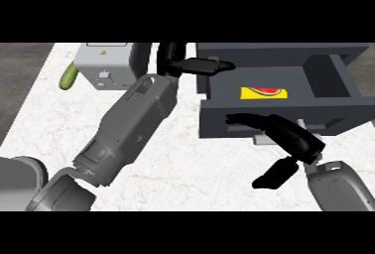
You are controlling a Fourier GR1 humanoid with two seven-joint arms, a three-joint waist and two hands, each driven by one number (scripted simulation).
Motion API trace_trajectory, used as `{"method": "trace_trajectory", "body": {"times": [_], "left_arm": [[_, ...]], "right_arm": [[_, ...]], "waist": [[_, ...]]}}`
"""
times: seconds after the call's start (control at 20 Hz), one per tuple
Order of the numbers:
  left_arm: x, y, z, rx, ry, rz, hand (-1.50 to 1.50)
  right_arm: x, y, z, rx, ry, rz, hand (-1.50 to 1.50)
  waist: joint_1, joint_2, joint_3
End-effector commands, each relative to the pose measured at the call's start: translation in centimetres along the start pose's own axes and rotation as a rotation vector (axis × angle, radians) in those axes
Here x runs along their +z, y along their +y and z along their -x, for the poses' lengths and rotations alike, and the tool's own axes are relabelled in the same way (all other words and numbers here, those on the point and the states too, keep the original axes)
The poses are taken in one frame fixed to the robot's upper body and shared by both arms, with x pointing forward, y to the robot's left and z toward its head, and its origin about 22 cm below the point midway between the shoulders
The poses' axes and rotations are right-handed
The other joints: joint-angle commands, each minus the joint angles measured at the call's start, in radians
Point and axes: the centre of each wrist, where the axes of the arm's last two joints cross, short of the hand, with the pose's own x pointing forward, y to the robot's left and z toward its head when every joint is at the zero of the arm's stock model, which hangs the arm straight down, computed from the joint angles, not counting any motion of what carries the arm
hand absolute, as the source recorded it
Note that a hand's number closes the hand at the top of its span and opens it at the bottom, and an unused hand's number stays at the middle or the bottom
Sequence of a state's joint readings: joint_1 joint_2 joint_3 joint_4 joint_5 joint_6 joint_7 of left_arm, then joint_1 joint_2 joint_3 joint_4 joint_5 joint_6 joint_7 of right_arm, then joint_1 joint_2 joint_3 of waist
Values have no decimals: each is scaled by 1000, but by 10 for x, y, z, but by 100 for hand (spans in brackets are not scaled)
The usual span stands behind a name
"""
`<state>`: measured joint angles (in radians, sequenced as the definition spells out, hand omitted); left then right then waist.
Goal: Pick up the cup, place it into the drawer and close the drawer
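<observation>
Upper centre, our left hand (192, 64) reaches its straight fingers over the open drawer (273, 110); the yellow cup is already inside. Lower right, our right hand (282, 135) lies relaxed and empty against the drawer front, placed to push it closed.

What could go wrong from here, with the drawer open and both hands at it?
1. The cup shows clearly inside; the left hand is at the back left corner of the drawer, so closing now might shut it on that hand.
2. That hand reaches over the drawer's wall and could get caught as it slides.
3. The right hand lies across the drawer front and may slip off.
</observation>
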<state>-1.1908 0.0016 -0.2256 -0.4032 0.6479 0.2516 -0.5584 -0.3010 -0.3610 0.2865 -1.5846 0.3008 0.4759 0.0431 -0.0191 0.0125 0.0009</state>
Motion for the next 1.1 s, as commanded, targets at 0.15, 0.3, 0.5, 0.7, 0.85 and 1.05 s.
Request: {"method": "trace_trajectory", "body": {"times": [0.15,0.3,0.5,0.7,0.85,1.05], "left_arm": [[6,24,1,43,-19,-28,-150],[18,44,8,60,-15,-20,-150],[40,63,22,69,8,-5,-150],[29,67,6,71,-24,9,-150],[33,87,3,91,1,5,-150],[34,100,-2,84,-1,39,-150]], "right_arm": [[-40,38,58,90,129,-117,-150],[-47,37,87,92,190,-82,150],[-53,16,108,65,177,19,150],[-73,-32,99,42,149,124,150],[-68,-64,99,29,109,227,150],[-66,-96,94,23,135,346,150]], "waist": [[64,-4,0],[90,-6,1],[117,-4,2],[143,8,3],[157,12,4],[192,25,5]]}}
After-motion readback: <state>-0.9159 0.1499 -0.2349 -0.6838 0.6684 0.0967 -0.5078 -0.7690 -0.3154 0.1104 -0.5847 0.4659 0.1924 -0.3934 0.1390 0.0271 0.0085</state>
